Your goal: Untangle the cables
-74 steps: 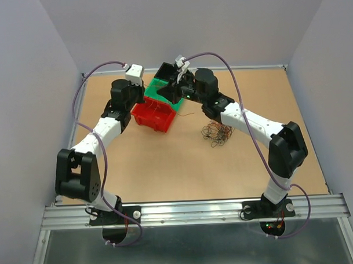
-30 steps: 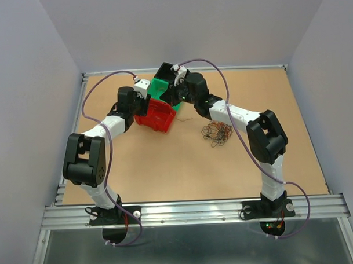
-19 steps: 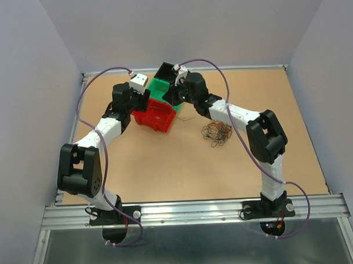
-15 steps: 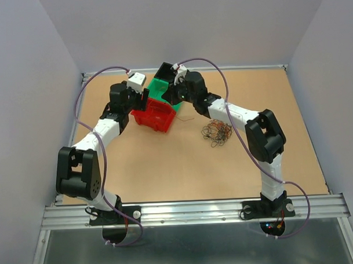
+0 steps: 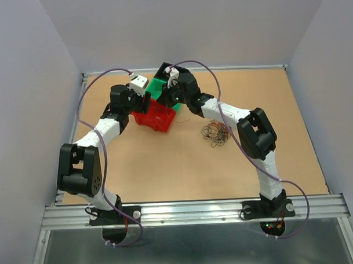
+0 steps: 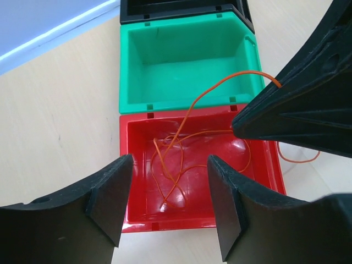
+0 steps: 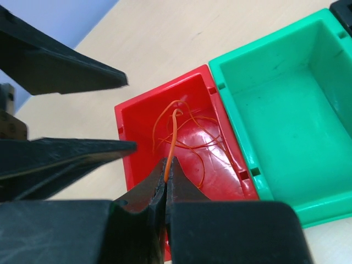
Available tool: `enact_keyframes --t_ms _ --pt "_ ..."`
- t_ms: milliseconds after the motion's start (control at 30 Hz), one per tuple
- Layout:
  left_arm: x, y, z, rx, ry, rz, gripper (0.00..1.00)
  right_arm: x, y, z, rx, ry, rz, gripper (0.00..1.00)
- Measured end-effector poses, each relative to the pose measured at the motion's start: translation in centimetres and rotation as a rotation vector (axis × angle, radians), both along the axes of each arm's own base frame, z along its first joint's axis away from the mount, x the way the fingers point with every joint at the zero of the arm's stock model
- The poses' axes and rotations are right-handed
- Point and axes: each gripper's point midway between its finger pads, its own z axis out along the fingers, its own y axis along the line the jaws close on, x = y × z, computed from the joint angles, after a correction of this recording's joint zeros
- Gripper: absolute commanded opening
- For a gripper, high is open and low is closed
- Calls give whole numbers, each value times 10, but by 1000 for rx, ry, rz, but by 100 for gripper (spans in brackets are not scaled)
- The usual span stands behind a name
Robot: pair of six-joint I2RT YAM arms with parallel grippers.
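Note:
A loose bundle of thin cables (image 5: 216, 132) lies on the table, right of the bins. Several red-orange wires (image 6: 175, 165) curl inside the red bin (image 6: 176, 224). My right gripper (image 7: 166, 164) is shut on one red-orange wire (image 7: 173, 129), which rises from the red bin (image 7: 118, 118). Seen from the left wrist, that wire arcs over the green bin (image 6: 187, 60) to the right fingers (image 6: 297, 110). My left gripper (image 6: 170, 209) hangs open over the red bin's near edge, nothing between its pads. From above, both grippers meet at the red bin (image 5: 156, 120).
A green bin (image 5: 157, 86) and a black bin (image 5: 164, 70) stand in a row behind the red one. Another orange strand (image 6: 300, 159) trails on the table right of the red bin. Walls close in the table at left, back and right.
My left gripper has opened wider and come down a little toward the red bin. The right gripper has come down over the red bin, still shut on the wire.

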Motion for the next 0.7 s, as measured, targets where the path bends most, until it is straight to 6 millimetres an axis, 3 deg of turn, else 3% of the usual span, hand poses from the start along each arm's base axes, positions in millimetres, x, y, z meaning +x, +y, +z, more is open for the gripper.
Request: enact_keyframes --t_ms 267,700 --pt "3 -6 -22 2 56 -31 63 -7 9 3 5 -4 38 1" --pt "26 -14 -15 -12 35 -48 54 -13 12 2 3 -8 71 0"
